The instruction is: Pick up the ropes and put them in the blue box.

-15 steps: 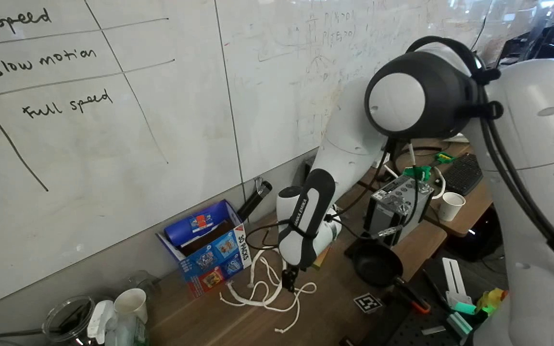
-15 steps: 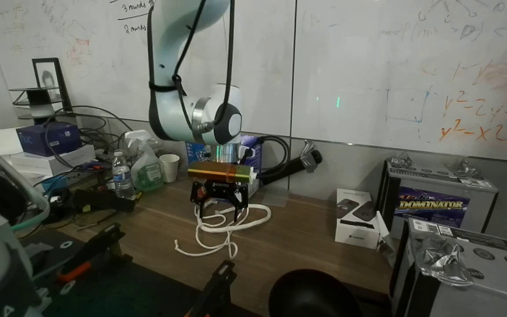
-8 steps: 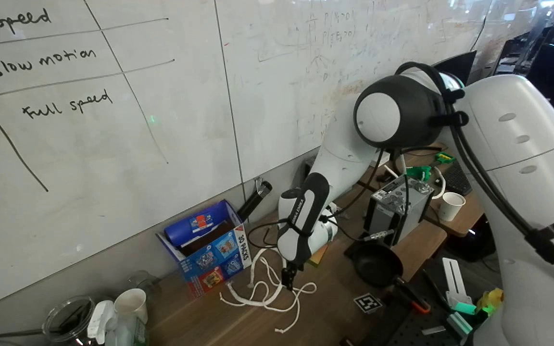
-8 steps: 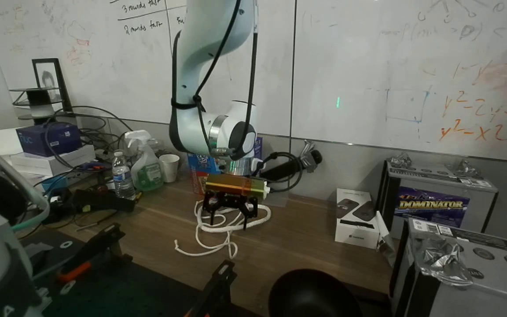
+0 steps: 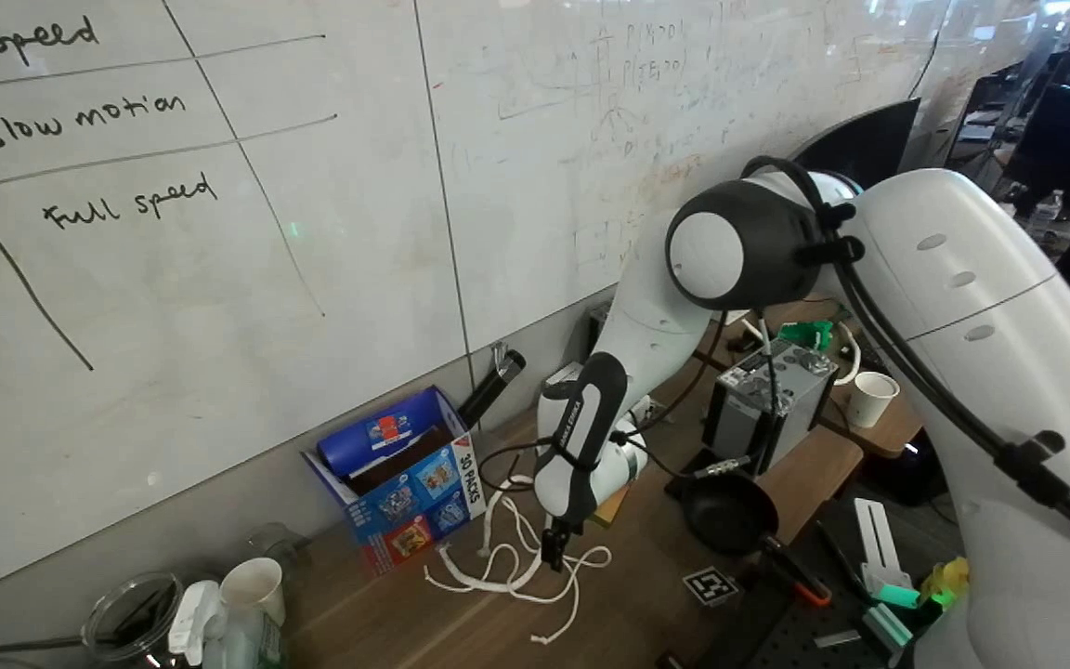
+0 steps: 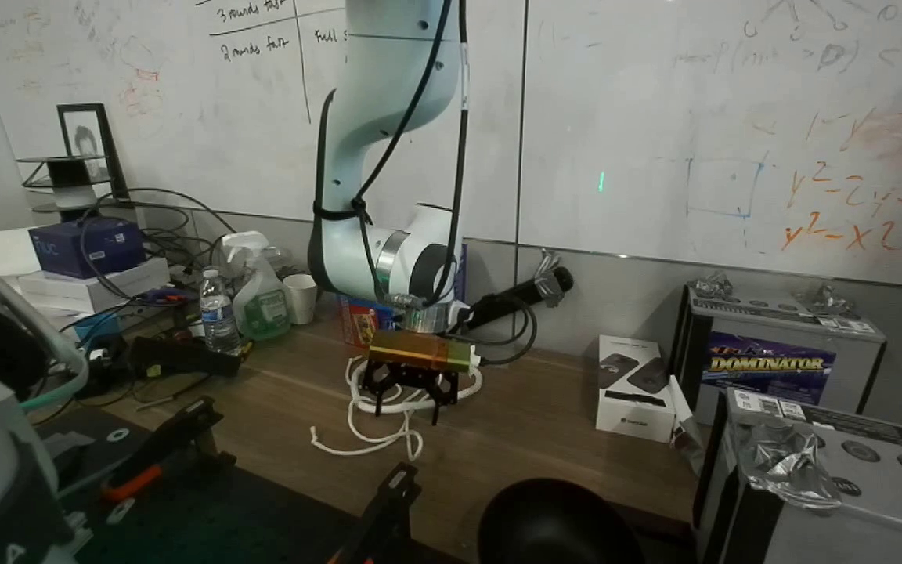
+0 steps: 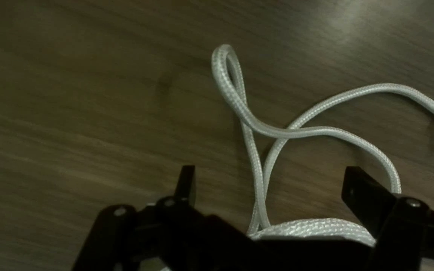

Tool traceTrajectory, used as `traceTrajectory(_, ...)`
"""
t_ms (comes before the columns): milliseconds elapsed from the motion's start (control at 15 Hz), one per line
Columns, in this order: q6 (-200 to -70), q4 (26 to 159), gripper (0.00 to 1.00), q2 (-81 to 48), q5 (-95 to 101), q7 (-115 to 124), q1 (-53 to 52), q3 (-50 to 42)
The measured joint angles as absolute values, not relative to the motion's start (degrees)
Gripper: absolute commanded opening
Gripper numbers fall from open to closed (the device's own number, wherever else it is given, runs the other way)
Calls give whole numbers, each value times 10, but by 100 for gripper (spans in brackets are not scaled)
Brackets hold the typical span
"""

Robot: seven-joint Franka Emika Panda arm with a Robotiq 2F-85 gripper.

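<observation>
With the gripper (image 7: 270, 169) spread wide and empty, treat the ropes (image 7: 285, 133), loosely looped on the table (image 7: 89, 150) beside the blue box (image 5: 419, 511), as probably light, limp and robust, and take hold where they run together, since one length alone may slip.

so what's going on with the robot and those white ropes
A robot arm has its gripper open over the white ropes, which lie in loose, crossing loops on the wooden table. Nothing is gripped; whether the gripper touches a rope is hard to tell. The blue box stands beside the ropes, and those in view lie outside it. The arm seems set to pick up rope next.
</observation>
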State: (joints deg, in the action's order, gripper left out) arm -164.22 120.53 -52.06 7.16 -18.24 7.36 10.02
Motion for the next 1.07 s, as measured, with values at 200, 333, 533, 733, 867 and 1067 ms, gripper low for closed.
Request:
traceTrajectory(200,-1651,1193,100,-541,72,-182,72,101)
traceTrajectory(333,-1658,1186,100,-552,73,-182,71,101)
traceTrajectory(533,-1671,1181,100,-560,75,-182,66,100)
traceTrajectory(733,-1691,1182,100,-562,80,-182,55,95)
traceTrajectory(867,-1701,1182,100,-563,82,-182,45,90)
traceTrajectory(1067,-1710,1182,100,-564,85,-181,28,78)
